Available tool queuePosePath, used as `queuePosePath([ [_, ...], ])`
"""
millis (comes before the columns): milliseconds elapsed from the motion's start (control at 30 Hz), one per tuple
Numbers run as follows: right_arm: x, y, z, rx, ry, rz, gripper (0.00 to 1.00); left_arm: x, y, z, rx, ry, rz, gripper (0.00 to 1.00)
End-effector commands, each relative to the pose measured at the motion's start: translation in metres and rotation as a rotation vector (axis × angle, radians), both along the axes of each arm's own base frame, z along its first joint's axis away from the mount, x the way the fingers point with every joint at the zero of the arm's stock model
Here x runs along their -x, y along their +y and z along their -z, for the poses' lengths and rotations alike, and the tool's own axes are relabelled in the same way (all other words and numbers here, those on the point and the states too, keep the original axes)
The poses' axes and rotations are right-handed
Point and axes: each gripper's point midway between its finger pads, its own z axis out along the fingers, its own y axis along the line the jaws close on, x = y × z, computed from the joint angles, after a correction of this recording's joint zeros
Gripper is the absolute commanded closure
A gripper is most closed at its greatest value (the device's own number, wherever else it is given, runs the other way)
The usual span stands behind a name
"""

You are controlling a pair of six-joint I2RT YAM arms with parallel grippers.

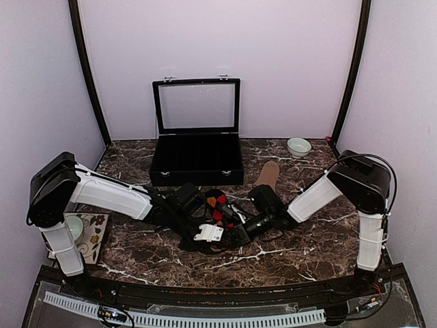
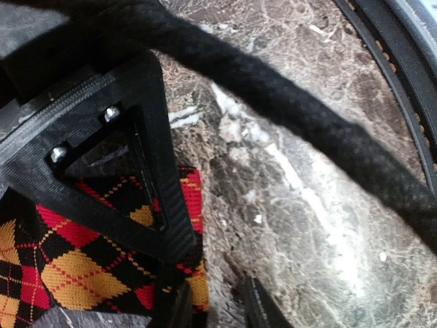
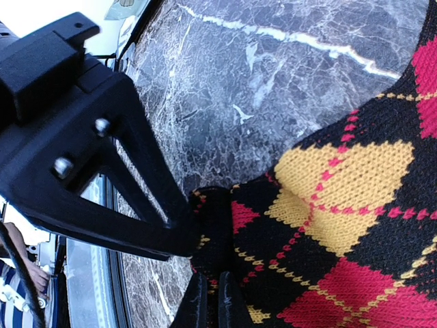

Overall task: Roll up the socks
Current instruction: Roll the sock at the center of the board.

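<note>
A black argyle sock (image 1: 217, 203) with red and yellow diamonds lies mid-table, between the two arms. My left gripper (image 1: 213, 222) is low over it. In the left wrist view my left gripper (image 2: 217, 307) is open: one finger (image 2: 171, 307) lies over the sock's (image 2: 75, 273) edge and the other on bare marble. My right gripper (image 1: 231, 213) reaches in from the right. In the right wrist view it (image 3: 213, 304) is shut on a folded edge of the sock (image 3: 341, 232). A tan wooden board lies flat behind the right gripper.
An open black case (image 1: 196, 160) stands at the back centre. A small pale bowl (image 1: 298, 146) sits at the back right. A cup on a floral mat (image 1: 85, 232) is at the near left. A black braided cable (image 2: 287, 102) crosses the left wrist view.
</note>
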Motion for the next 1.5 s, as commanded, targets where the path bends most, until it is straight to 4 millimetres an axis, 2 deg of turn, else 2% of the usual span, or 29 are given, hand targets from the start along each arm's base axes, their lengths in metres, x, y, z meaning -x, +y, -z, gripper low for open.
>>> queuePosePath([
  [0,0.041,-0.055,0.082,0.329,0.185,0.037,1.0,0.014,0.007,-0.026,0.038,0.034,0.019,0.65],
  [67,0.04,-0.054,0.082,0.325,0.186,0.037,1.0,0.013,0.007,-0.028,0.044,0.027,0.018,0.61],
  [167,0.039,-0.052,0.082,0.324,0.19,0.037,1.0,0.009,0.007,-0.02,0.025,0.011,0.013,0.61],
  [367,0.039,-0.052,0.081,0.324,0.187,0.04,1.0,0.005,0.004,-0.003,-0.001,0.019,0.007,0.64],
  [633,0.041,-0.053,0.081,0.32,0.189,0.04,1.0,-0.012,0.003,0.009,-0.017,-0.03,-0.04,0.68],
  [767,0.041,-0.054,0.081,0.319,0.191,0.04,1.0,-0.007,0.005,0.001,-0.005,-0.006,-0.026,0.68],
  [933,0.041,-0.054,0.081,0.318,0.191,0.04,1.0,0.011,0.008,-0.022,0.044,0.078,0.025,0.67],
  [1067,0.041,-0.053,0.081,0.315,0.195,0.044,1.0,0.011,0.006,-0.033,0.077,0.111,0.035,0.67],
  [1300,0.041,-0.052,0.08,0.311,0.199,0.045,1.0,-0.005,-0.004,-0.023,0.08,0.08,-0.002,0.67],
  [1467,0.041,-0.052,0.079,0.31,0.2,0.044,1.0,-0.01,-0.007,-0.017,0.083,0.068,-0.006,0.67],
])
